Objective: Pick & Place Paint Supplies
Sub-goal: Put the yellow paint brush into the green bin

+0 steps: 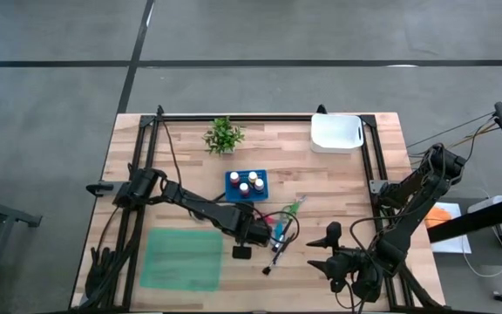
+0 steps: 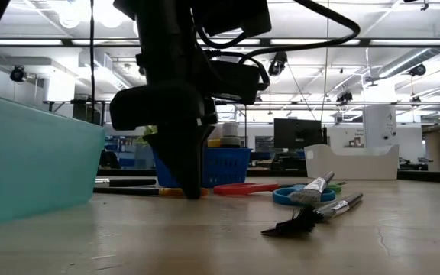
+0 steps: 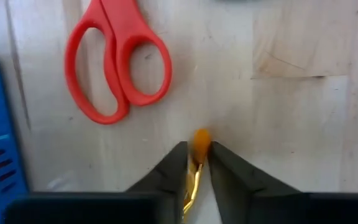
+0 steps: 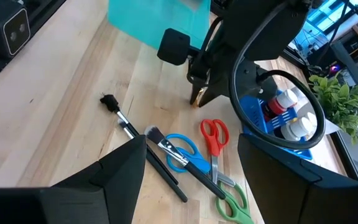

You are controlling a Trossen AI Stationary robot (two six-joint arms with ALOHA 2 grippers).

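A thin brush with an orange tip and a gold ferrule lies flat on the wooden table, and my left gripper is closing on it, pointing down. Red scissors lie just beyond the tip. Blue scissors, green scissors and three dark-handled brushes lie together to the right of it. Paint bottles stand in a blue rack farther back. My right gripper hangs open near the table's front right and holds nothing. My left gripper is closing its two fingers around the brush at its orange tip. The fingers come from above, pointing down, and lie across the brush. The brush lies on the table, its dark handle stretching away along the tabletop.
A translucent teal bin sits at the front left, close to my left gripper. A white tray stands at the back right and a small green plant at the back middle. Black frame rails run along the table's left and right sides.
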